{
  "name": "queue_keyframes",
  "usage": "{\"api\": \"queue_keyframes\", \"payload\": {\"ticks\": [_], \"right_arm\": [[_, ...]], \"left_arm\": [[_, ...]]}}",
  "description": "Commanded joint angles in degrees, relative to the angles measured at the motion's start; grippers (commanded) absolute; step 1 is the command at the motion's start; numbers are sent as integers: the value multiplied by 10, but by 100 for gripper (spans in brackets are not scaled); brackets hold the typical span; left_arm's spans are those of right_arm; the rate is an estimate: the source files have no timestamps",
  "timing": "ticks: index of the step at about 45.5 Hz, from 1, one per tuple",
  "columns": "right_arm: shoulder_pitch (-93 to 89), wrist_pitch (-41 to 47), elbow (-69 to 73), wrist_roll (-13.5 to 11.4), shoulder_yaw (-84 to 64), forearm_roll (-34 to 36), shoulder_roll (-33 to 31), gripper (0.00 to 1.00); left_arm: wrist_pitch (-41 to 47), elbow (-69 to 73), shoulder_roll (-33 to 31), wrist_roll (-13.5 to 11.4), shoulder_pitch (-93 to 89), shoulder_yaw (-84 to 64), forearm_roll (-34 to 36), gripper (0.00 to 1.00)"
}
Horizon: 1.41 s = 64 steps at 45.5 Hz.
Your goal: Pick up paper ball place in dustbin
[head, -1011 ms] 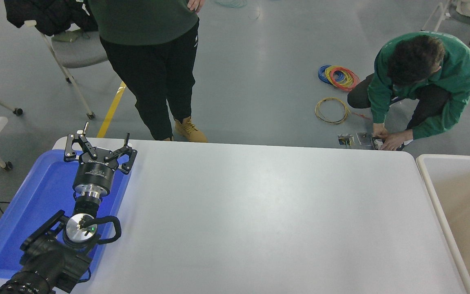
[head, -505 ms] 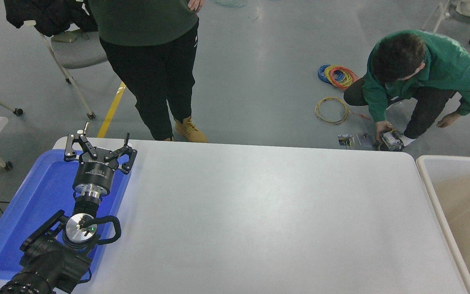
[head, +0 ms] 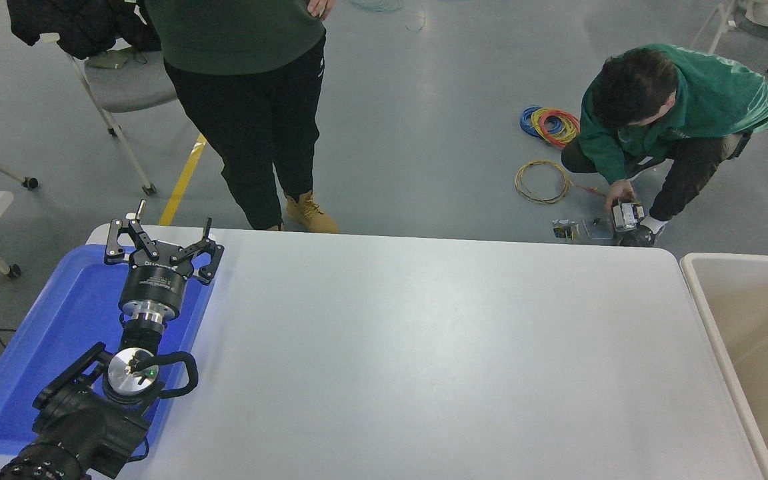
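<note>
The dustbin, a large bin with a white rounded rim and beige inside, stands off the white table's right end. No paper ball shows anywhere in view. My left gripper is parked over the blue tray at the table's left end, open and empty. My right arm and its gripper are out of view.
A person in dark trousers stands at the table's far edge, left of centre. Another person in a green top crouches on the floor beyond the far right corner, handling a small device. Wire coils and a chair are on the floor.
A dark gripper part with something tan at the right edge, above the dustbin, has left the view. The crouching person has shifted and lifted a device. My left arm has not moved.
</note>
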Motion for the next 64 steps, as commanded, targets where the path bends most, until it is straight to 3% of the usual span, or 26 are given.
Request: {"api": "queue_keyframes", "payload": {"ticks": [1,35,40,43,47,50,55,64], "right_arm": [[-48,-48,-32,-6,106,1,24,0],[-107,-141,-55,-8,208,62,77,0],[-107,-149,-55,-7,208,62,77,28],[-107,-151,-55,-7,208,62,77,39],[-107,-157,-55,-6,208,62,77,68],[-106,-160,-54,-5,208,62,77,85],[-105,-161,-54,-5,219,62,77,98],[-100,-161,-54,-5,234,62,77,99]], "left_arm": [[0,0,-1,0,0,0,0,100],[0,0,0,0,0,0,0,100],[0,0,-1,0,0,0,0,100],[0,0,0,0,0,0,0,100],[0,0,-1,0,0,0,0,100],[-1,0,-1,0,0,0,0,100],[-1,0,-1,0,0,0,0,100],[0,0,-1,0,0,0,0,100]]}}
